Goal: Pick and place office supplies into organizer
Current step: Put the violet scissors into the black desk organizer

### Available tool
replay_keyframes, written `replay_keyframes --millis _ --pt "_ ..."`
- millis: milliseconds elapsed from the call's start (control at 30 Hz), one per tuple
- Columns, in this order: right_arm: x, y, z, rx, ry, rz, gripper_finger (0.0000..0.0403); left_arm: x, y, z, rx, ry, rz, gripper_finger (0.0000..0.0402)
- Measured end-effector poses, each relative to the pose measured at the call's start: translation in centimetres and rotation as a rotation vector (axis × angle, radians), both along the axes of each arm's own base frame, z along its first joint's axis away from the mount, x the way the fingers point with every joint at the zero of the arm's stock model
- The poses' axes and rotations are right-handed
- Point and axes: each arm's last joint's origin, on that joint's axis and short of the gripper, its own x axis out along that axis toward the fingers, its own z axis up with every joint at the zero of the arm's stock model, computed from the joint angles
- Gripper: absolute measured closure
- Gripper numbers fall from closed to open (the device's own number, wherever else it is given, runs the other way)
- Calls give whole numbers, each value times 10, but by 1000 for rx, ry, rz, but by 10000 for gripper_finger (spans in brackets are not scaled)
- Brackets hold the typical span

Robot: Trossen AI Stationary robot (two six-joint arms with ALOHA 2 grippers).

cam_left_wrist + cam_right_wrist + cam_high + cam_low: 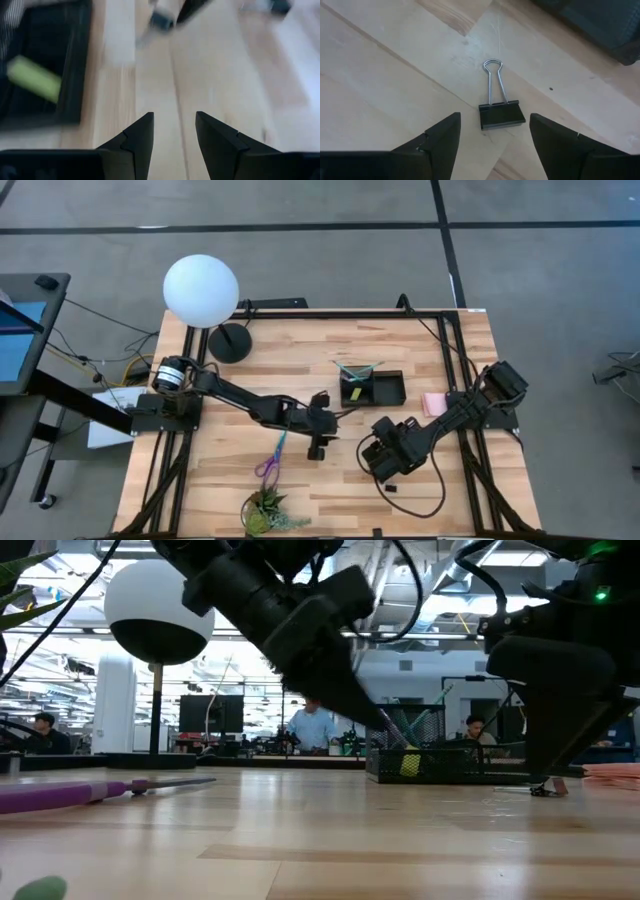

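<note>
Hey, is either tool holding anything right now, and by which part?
Nothing is held. The right tool is open over a black binder clip; the left tool is open and empty.

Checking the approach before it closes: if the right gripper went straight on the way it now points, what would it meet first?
Most likely the black binder clip, lying flat on the table between the right gripper's open jaws. Nothing else shows in that line, though depth is hard to judge.

Black organizer [385, 390] at table centre, yellow piece [358, 392] in its tray, pens [357, 368] leaning out. Purple-handled scissors [270, 460] flat, left of centre. Pink pad [434, 404] right. Black binder clip [501, 111] flat, seemingly near the front.
</note>
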Motion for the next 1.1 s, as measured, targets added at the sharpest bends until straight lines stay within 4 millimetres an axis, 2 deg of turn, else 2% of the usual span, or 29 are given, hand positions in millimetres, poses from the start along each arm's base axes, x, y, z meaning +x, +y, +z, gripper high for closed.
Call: replay_keyframes --millis 133,233,433,600,767,933,1100 --pt "4 1 5 -9 -21 -2 168 -19 0 0 26 184 59 260" --pt "7 2 14 -95 -58 19 168 -39 -3 -1 59 348 143 260" --pt "11 9 30 -296 -184 98 168 -75 -26 4 52 573 211 260" --pt "10 9 31 -345 -165 154 168 -92 -50 23 53 620 225 260" --pt "9 8 32 -352 -153 159 168 -100 -75 47 53 631 200 260" --pt "8 8 31 -343 -134 160 168 -110 -93 46 17 706 99 260" --pt "8 8 31 -336 -135 159 168 -121 -99 45 55 759 107 260"
